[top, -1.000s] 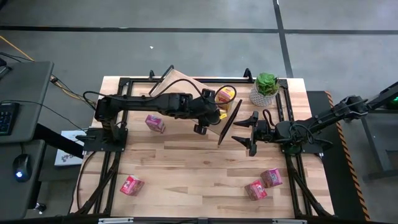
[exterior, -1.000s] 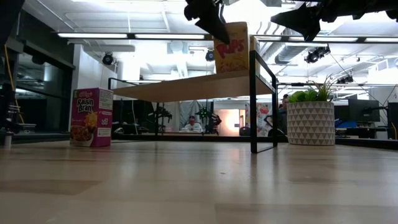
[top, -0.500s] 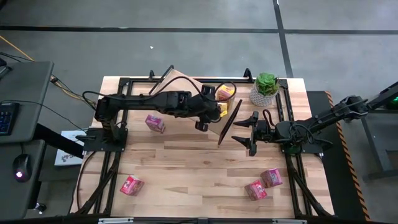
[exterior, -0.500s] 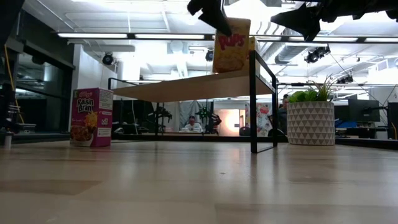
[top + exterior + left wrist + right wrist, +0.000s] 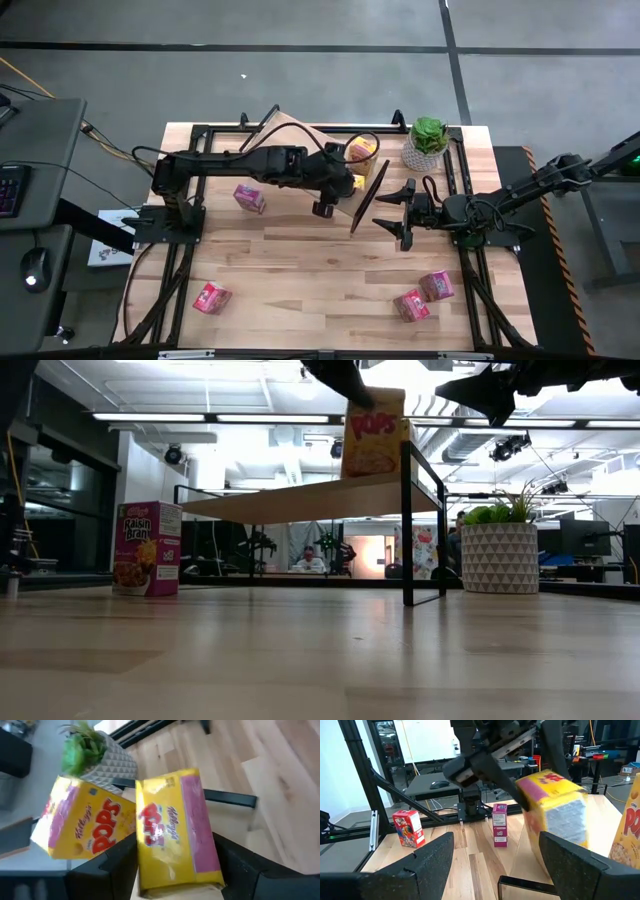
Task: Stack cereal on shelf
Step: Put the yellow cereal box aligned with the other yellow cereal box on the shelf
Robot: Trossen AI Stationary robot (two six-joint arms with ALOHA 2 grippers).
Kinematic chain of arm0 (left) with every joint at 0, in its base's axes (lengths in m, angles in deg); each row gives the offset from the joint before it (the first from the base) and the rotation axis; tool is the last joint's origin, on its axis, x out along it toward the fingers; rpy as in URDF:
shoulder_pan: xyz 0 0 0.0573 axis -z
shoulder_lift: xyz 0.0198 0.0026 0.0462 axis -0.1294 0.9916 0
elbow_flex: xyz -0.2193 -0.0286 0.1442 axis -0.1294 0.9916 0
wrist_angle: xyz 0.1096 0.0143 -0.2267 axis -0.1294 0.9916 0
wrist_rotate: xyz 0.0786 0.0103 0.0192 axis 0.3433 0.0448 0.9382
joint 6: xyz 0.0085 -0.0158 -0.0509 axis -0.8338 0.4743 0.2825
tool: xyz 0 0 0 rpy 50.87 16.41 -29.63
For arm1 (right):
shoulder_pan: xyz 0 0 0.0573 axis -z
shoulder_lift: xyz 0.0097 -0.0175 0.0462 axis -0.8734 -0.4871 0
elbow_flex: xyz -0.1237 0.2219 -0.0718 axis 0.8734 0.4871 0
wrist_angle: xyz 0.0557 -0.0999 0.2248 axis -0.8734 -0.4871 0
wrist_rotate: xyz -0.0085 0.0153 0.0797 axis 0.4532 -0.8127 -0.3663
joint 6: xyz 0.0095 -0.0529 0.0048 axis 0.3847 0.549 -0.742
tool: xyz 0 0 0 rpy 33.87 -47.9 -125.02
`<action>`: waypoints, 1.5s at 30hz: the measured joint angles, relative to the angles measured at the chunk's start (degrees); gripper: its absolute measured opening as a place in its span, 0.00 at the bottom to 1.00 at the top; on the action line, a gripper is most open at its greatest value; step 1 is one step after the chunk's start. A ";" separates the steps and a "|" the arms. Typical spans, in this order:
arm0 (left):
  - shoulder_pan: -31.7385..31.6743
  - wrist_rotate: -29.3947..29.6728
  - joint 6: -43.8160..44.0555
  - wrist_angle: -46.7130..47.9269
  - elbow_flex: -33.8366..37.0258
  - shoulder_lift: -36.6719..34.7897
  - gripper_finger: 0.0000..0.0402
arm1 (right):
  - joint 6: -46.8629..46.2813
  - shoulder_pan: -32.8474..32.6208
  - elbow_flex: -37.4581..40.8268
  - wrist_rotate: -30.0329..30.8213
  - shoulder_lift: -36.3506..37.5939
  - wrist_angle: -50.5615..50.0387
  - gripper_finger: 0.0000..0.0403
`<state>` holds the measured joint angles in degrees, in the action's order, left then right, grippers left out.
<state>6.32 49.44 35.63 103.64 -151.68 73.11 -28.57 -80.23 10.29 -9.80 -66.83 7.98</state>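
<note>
Raised slightly since earlier, yellow cereal box [image 5: 177, 832] clamped in left gripper [image 5: 338, 190], upright above shelf [image 5: 300, 500]; right gripper [image 5: 403, 215] held open nearby.

I read "POPS" in red on the yellow cereal box [image 5: 374, 432] standing on the shelf [image 5: 300, 498]. My left wrist view shows "Kellogg's POPS" on a second yellow box [image 5: 82, 827]. The purple box [image 5: 147, 548] on the counter [image 5: 320, 660] says "Raisin Bran".
</note>
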 joint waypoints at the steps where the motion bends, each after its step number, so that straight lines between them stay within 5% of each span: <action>1: -0.10 -0.17 0.06 0.06 -0.01 -0.27 0.54 | 0.00 0.00 0.00 -0.01 0.00 0.00 0.71; 8: -1.59 -3.49 1.70 -0.03 -0.04 -0.16 0.54 | -0.62 0.00 0.00 -0.02 0.00 -0.15 0.71; 45: -0.16 1.63 1.52 0.65 0.04 -5.60 0.54 | -0.48 0.00 0.00 0.31 -0.02 -0.78 0.71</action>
<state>6.16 51.07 37.14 104.29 -151.64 67.52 -29.05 -80.23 10.29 -9.50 -66.85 7.20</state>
